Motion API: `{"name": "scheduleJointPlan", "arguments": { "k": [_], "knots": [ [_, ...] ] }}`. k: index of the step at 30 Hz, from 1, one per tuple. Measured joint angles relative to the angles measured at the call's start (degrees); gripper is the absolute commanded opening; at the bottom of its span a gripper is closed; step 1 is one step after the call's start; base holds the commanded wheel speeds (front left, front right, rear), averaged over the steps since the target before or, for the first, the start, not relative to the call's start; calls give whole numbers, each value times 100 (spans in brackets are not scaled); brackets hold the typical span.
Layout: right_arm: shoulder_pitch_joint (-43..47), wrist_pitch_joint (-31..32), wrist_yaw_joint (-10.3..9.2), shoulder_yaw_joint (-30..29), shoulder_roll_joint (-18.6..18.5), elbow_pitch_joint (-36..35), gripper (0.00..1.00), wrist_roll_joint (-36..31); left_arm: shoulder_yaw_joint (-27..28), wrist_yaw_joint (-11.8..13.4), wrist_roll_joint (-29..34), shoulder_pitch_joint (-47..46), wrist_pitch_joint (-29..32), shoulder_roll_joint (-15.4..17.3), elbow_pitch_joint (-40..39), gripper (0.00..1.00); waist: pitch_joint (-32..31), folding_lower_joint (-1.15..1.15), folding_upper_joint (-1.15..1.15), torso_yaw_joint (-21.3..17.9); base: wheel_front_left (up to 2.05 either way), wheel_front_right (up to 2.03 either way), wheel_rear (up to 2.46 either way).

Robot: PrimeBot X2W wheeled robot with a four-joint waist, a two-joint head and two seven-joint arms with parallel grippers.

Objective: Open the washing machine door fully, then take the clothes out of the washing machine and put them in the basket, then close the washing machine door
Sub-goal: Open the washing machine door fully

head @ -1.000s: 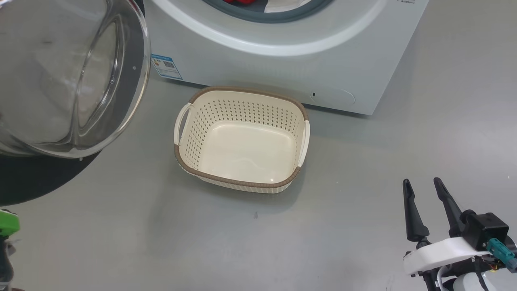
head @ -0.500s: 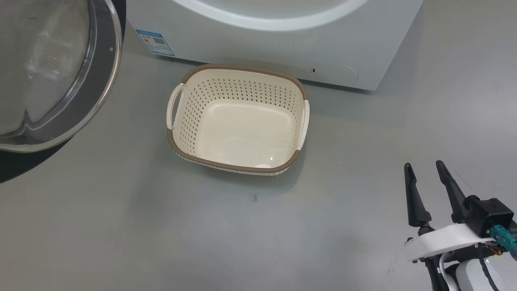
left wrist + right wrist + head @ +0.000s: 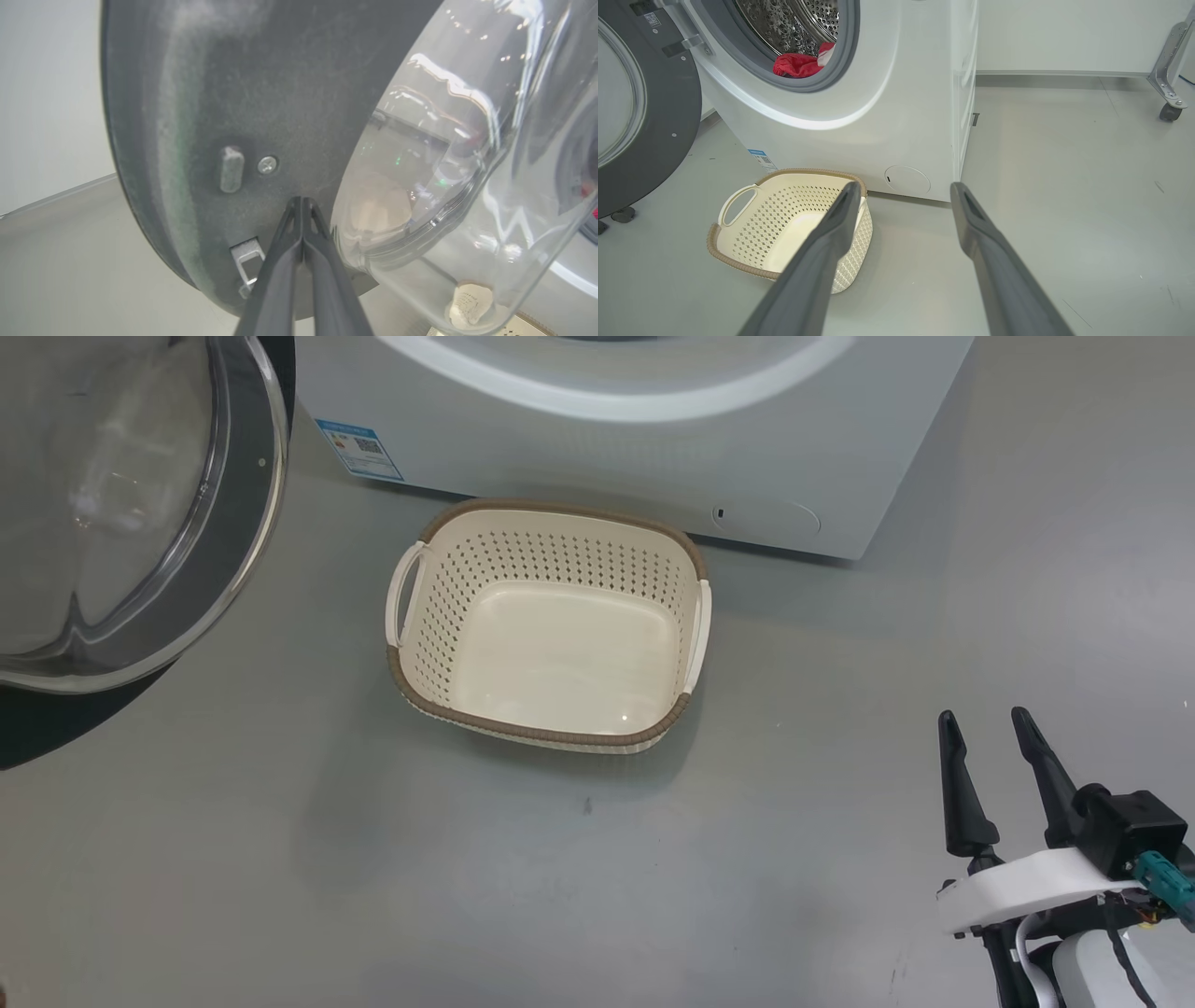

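My right pincer [image 3: 983,714] is two long dark fingers [image 3: 957,803], matte and blade-like, each broad near its root and narrowing to a blunt rounded tip. Close up in the right wrist view they read as charcoal grey, with a shallow groove sunk into the inner face. They are set in a smooth white curved collar [image 3: 1027,887]. Beside it sits a boxy black block [image 3: 1130,826] with a teal plug [image 3: 1162,879] on its side, and thin black cables [image 3: 1118,966] loop below, across a pale rounded forearm [image 3: 1088,975]. My left pincer [image 3: 301,200] has the same slim dark fingers, with a narrow slot near each tip.
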Motion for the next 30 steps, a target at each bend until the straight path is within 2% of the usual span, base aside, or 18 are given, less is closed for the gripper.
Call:
{"name": "scheduleJointPlan", "arguments": {
  "k": [17, 30],
  "knots": [
    [-44, -156, 55, -159, 156, 360, 100, 166, -1043, -255, 546, 197, -193, -478, -123, 0, -920, 0, 0, -19, 0, 0, 0],
    [54, -183, 55, -358, 163, 312, 100, 257, -1572, -347, 788, 734, -332, -768, -697, 0, -1429, 0, 0, -328, 0, 0, 0]
  ]
}}
